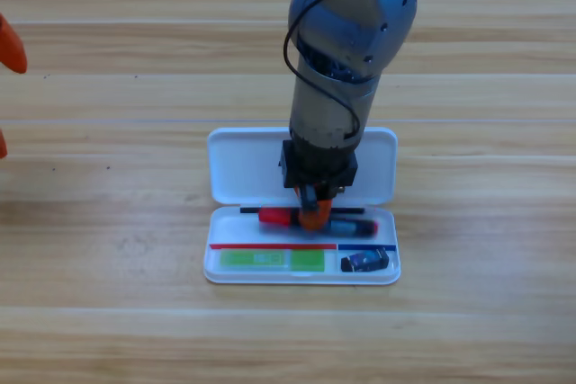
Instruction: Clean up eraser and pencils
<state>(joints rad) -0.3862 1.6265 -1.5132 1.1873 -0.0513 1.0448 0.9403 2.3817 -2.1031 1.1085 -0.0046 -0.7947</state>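
The white case [243, 168] lies open at the table's middle, its lid at the back and its tray [212, 269] in front. In the tray's front row, the light-green highlighter [272, 260] lies on the left and the small black eraser [368, 263] on the right. The red-capped marker [281, 217] lies across the tray's back row, its black barrel reaching right. My right gripper [315, 214] comes down from the top edge and points straight down at the marker's middle, touching it and hiding part of it. My left gripper [5, 92] waits at the left edge, mostly cut off.
Bare wooden table surrounds the case on all sides. The right arm's grey body [346, 51] and its black cable rise over the lid and hide the lid's middle.
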